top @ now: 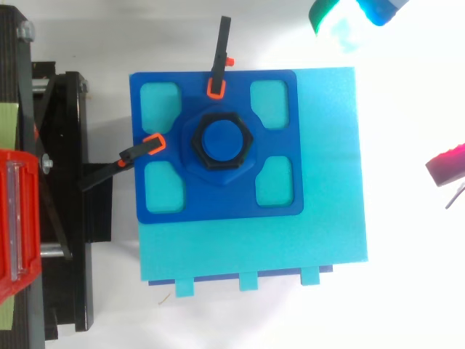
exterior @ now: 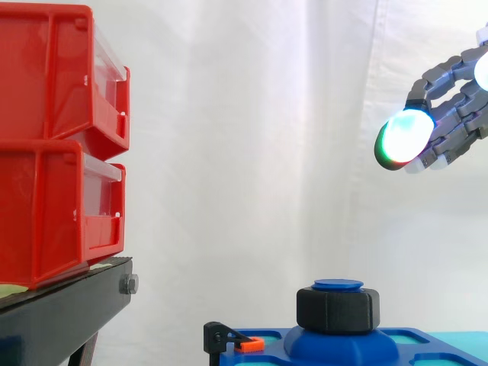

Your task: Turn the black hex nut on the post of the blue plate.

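The black hex nut sits threaded on the blue post at the middle of the blue plate, resting low against the raised hub, with the post's rounded top standing just above it. The robot hand hangs in the air high up and to the right of the nut in the side view, well apart from it. It is released, with its fingers loosely extended toward the left and nothing held between them. One fingertip glows cyan with green and red at its edge. In the top view glowing cyan-green pads show at the upper right corner and a magenta pad at the right edge, all clear of the plate. The plate has four rounded cut-outs around the hub and lies on a turquoise slab, set toward the slab's upper left corner. Two small black clamps with orange jaws grip the plate: one at its top edge and one at its left edge. To the left, two red bins are stacked on a black stand, and a white curtain hangs behind everything.
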